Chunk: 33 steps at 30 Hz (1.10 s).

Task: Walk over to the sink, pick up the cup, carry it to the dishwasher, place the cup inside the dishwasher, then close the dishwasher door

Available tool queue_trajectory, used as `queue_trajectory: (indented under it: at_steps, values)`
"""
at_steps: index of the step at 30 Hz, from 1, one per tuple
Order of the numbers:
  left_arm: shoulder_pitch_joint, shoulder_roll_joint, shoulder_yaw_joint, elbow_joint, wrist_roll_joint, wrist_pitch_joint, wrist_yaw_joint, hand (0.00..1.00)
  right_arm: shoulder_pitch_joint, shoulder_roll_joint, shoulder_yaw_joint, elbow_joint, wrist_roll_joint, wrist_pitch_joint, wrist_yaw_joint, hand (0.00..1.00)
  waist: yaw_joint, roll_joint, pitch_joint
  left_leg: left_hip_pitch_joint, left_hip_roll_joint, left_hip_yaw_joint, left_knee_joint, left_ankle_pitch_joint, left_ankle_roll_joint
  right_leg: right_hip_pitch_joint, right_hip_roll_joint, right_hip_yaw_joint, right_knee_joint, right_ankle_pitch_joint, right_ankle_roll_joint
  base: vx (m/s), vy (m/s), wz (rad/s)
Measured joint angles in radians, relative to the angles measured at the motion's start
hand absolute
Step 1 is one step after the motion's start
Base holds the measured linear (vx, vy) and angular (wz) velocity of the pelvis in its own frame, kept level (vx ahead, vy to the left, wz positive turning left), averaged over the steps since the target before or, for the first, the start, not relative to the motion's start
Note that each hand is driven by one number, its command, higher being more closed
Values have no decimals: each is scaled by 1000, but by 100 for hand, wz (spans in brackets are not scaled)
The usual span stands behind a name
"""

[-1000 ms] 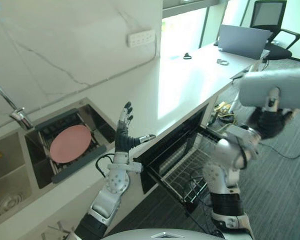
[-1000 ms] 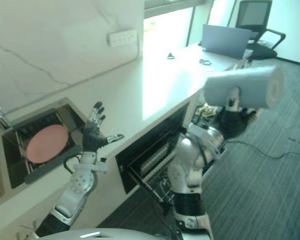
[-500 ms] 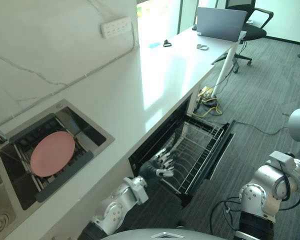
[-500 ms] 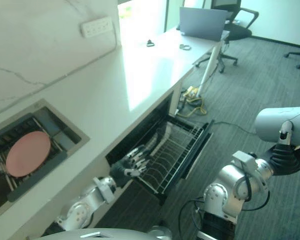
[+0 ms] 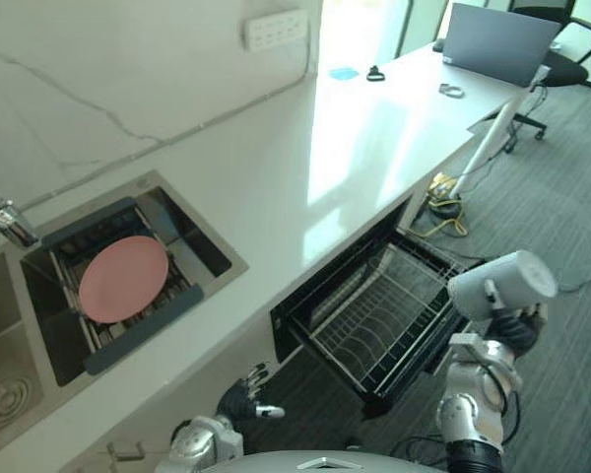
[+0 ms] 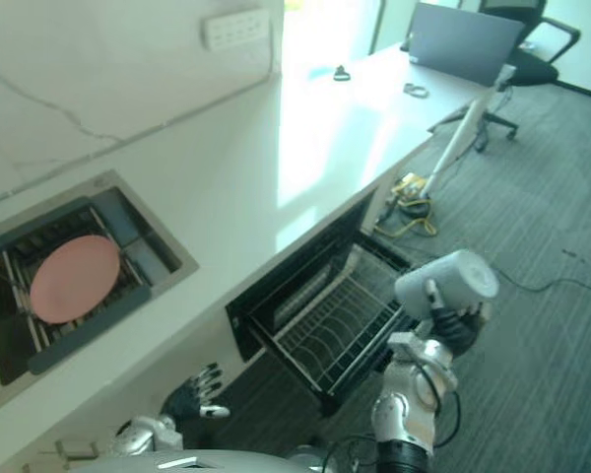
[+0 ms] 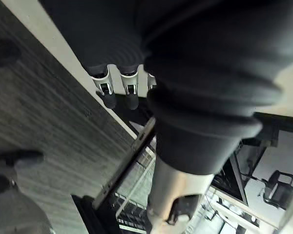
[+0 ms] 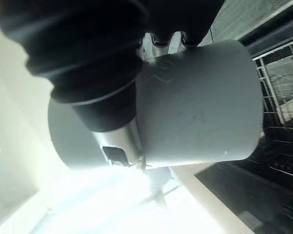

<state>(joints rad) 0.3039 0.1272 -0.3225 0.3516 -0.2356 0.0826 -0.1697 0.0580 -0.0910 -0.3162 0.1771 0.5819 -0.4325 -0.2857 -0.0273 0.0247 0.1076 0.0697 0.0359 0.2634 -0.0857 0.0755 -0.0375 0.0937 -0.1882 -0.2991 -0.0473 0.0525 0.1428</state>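
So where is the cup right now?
The grey cup is in the robot's right hand, on the right of the eye views, held sideways just past the outer corner of the pulled-out dishwasher rack.

Pale grey cup (image 5: 502, 284), pink plate (image 5: 123, 278), white counter (image 5: 276, 187), grey-veined white wall (image 5: 128, 69), striped grey carpet (image 5: 571, 177)

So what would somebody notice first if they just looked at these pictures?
First, the big grey cup, tipped on its side in the robot's right hand, over the floor just past the open dishwasher. Then the round pink plate lying in the sink, at the left end of the white counter.
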Motion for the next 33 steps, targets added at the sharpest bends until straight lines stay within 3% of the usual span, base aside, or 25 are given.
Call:
queue_trajectory:
  at_steps: [8,14,19,20,27,30,33]
  values:
    - [9,2,70,74,201,-28,134,0,-13,3,44,90,-63,7,26,100,22,-1,7,-2,-8,-51,0,-1,1,33,-6,-65,-3,-18,5,21,-5,20]
    - [20,-3,133,128,229,-27,175,0,-39,2,94,217,-194,55,18,100,46,-7,29,-17,-12,-83,0,0,1,45,-7,-105,-6,-24,9,22,-5,20]
    - [18,-24,166,135,240,-48,189,0,-115,-23,109,348,-258,77,-6,100,63,4,59,-33,-26,-122,0,5,6,52,-18,-149,-5,-30,16,8,12,24]
    - [17,-23,167,134,240,-57,190,0,-134,-41,108,363,-261,86,-12,100,68,17,67,-47,-30,-131,0,9,9,48,-20,-159,-3,-30,17,-6,25,34]
    - [14,-22,174,92,227,-129,191,0,-292,-120,106,422,-278,96,-74,100,99,42,182,-140,-36,-186,1,50,14,-16,-28,-211,23,-25,19,-23,25,29]
    - [13,-22,190,72,200,-176,193,0,-333,-149,106,434,-314,131,-126,100,107,55,241,-160,-43,-203,1,63,17,-34,-35,-223,40,-26,19,-18,27,16]
    - [-22,-1,221,101,196,-192,255,0,-374,-209,127,507,-356,165,-137,100,117,54,279,-209,-44,-215,7,82,19,-89,-48,-231,80,-30,14,-24,33,16]
